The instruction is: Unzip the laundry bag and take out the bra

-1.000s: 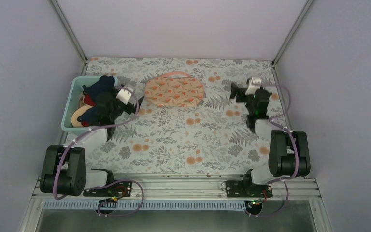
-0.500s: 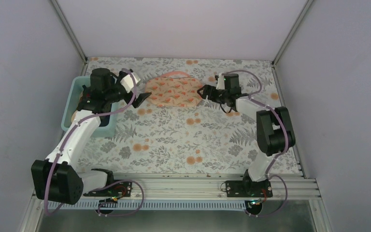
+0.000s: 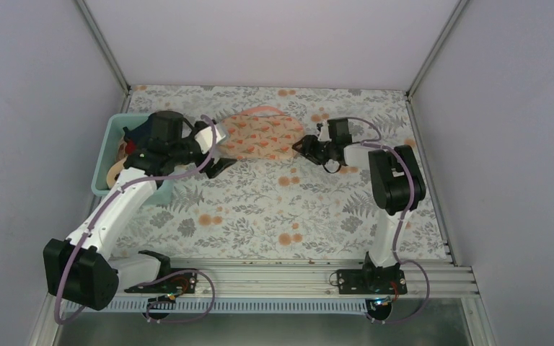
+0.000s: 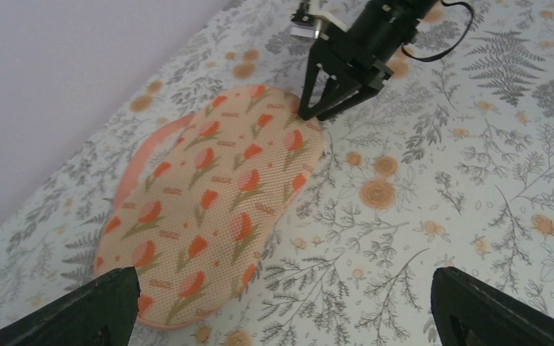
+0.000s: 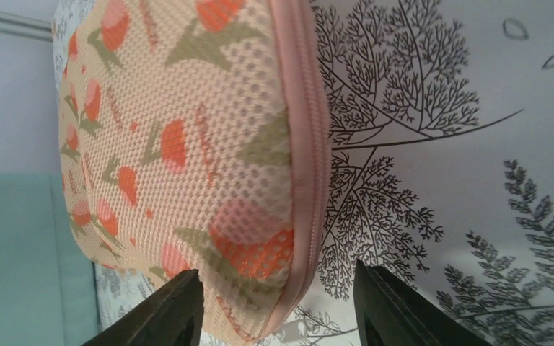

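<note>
top view: the laundry bag [image 3: 260,135], a flat oval peach pouch printed with orange-red flowers, lies on the patterned bench [image 3: 274,209] toward its far edge, between the two arms. its pink loop [image 3: 263,110] is at the far rim.

the left fingers [image 3: 220,156] are spread wide, hold nothing, and are held high above the bench near the bag's left end. in the left wrist view the bag [image 4: 209,216] lies ahead of them and off to one side. its near end sits just beyond the finger at the view's left, while bare bench fills the rest of the gap across to the other finger. that finger does not touch the fabric.

the right fingers [image 3: 299,147] are at the bag's right end, partly apart. in the right wrist view the bag's mesh end [image 5: 187,144] and its pink zip rim [image 5: 310,166] reach down between the two dark fingers. the rim is nearer the finger at the view's right. a strip of bench shows between the rim and that finger, so the fingers straddle the end without clamping it. the stretch of zip in view is closed.

a teal bin [image 3: 110,162] with dark and beige garments [image 3: 144,133] stands at the bench's left side, behind the left fingers and well apart from the right ones.
</note>
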Tool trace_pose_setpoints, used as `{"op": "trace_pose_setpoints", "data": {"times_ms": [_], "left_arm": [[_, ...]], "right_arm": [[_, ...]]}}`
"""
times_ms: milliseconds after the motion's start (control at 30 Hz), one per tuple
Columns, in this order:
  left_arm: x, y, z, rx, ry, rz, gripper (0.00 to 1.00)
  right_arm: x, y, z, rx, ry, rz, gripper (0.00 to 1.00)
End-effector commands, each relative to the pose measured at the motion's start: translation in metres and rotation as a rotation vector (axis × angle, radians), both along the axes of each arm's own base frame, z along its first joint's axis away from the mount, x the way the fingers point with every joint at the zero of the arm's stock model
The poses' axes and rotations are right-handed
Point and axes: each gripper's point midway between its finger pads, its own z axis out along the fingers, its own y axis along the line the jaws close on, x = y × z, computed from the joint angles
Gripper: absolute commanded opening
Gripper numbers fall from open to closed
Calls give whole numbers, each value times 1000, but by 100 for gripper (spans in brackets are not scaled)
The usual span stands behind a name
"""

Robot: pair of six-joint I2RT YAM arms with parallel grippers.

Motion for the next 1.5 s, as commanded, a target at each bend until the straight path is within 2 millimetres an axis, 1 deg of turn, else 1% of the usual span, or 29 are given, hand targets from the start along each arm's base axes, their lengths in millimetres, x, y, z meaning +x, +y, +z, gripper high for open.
{"op": "trace_pose_setpoints", "data": {"times_ms": [0,67,133,167,233,333,400,467,567,700,767,833,867,900,1000,1067,1133,1200,1233,1267,1300,1367,1400,1467], "left_arm": [[-13,-7,-11,29,21,-14,100],[-16,-9,-16,36,30,-20,100],[-18,-11,-21,42,37,-20,100],[-20,-13,-23,42,40,-24,100],[-24,-15,-28,44,50,-33,100],[-29,-21,-41,63,57,-57,100],[-28,-25,-50,96,43,-54,100],[-20,-27,-62,166,9,-24,100],[-12,-37,-78,293,-78,-16,100],[-12,-52,-103,429,-196,-55,100],[-7,-55,-108,462,-263,-32,99],[0,-53,-107,462,-316,6,98],[2,-53,-106,458,-335,22,96],[3,-52,-107,457,-344,30,93],[3,-50,-109,443,-341,50,73],[-2,-52,-112,425,-321,32,63],[-10,-57,-115,402,-288,-12,57],[-17,-61,-120,383,-255,-44,56],[-19,-62,-121,374,-246,-49,51],[-20,-63,-123,368,-238,-52,44],[-21,-63,-123,363,-233,-52,34],[-21,-64,-123,354,-222,-49,12],[-22,-65,-122,344,-208,-49,4],[-26,-67,-119,323,-173,-58,2]], "right_arm": [[12,12,13,99,-11,8,49],[14,16,14,117,-7,18,37],[14,19,17,136,-12,35,21],[12,21,20,143,-16,41,15],[8,23,24,159,-15,52,5],[-6,30,34,191,-8,85,4],[-18,38,44,214,-8,116,4],[-33,46,53,229,-4,160,4],[-57,56,68,254,0,211,4],[-91,70,78,277,23,263,4],[-110,76,78,289,45,294,4],[-123,81,79,296,59,318,4],[-128,82,88,303,42,327,4],[-132,83,91,304,39,332,4],[-137,84,95,301,35,335,4],[-139,86,99,306,30,346,4],[-141,88,101,317,31,361,4],[-143,90,102,324,37,371,4],[-143,91,103,325,35,375,4],[-143,92,104,323,34,380,4],[-143,93,105,321,32,384,4],[-142,93,106,313,23,389,4],[-140,93,108,300,4,397,8],[-134,91,109,243,-38,408,21]]}}
